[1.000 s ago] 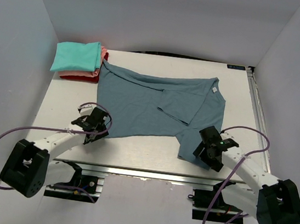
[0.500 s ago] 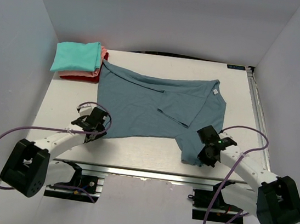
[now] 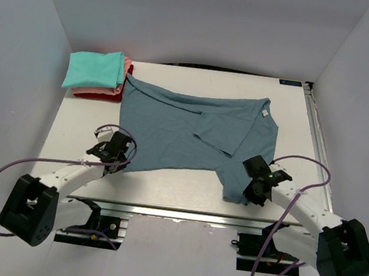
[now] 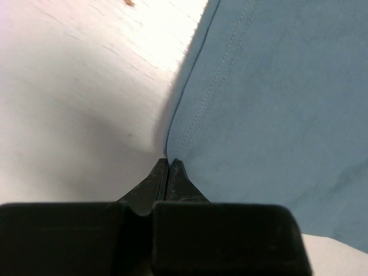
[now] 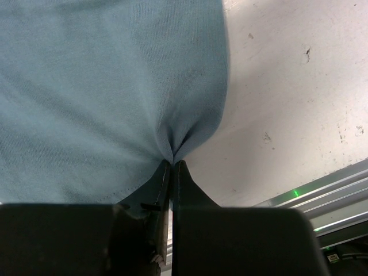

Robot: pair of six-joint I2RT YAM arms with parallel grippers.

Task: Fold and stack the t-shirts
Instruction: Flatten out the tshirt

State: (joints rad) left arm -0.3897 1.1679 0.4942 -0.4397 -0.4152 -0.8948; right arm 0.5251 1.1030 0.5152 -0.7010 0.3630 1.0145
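Table [image 3: 77, 124]: blue tee [image 3: 166, 125] lengthwise L-R, tag [image 3: 264, 111] right

White arm links [image 3: 64, 173], black joint housings [image 3: 26, 205], looping purple cables [image 3: 114, 127], tapered black fingers [image 4: 152, 184]

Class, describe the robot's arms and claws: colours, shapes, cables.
The left arm and right arm have white curved links, chunky black joints and a looping purple cable each. The left claw and right claw end in two slim black pointed fingers.

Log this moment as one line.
left end effector: shut on slate-blue t-shirt, near-left hem | right end effector: shut on its near-right edge | folded tees: stacked far-left
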